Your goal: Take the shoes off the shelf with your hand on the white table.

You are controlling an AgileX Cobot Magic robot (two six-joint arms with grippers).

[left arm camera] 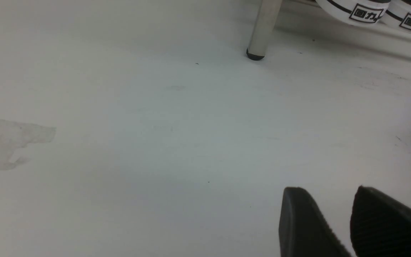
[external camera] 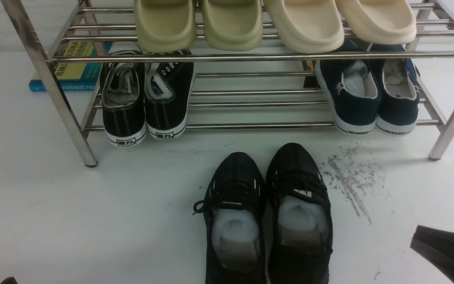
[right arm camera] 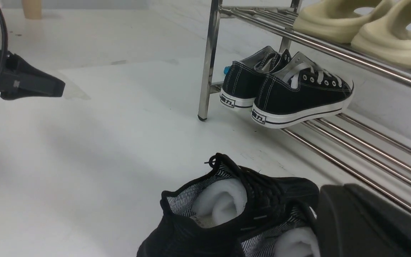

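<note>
The black mesh shoes (external camera: pixel 268 221) stand side by side on the white desk (external camera: pixel 93 221), toes toward the chrome shelf (external camera: pixel 250 57), clear of it. The right claw (external camera: pixel 445 252), pressed together, hangs just beside them; the left claw (left arm camera: pixel 337 221) stands spread, empty.

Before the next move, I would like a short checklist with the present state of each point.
1. Black mesh lace-up sneakers off the shiny chrome rack: ok.
2. Both stand on the broad white table, side by side, upright: ok.
3. Right tool shut and holding nothing: ok.
4. Left tool open: ok.
5. Black canvas sneakers with white soles and navy canvas sneakers on the lower tier: ok.
6. Right tool apart from the mesh sneakers: cannot tell.
</note>
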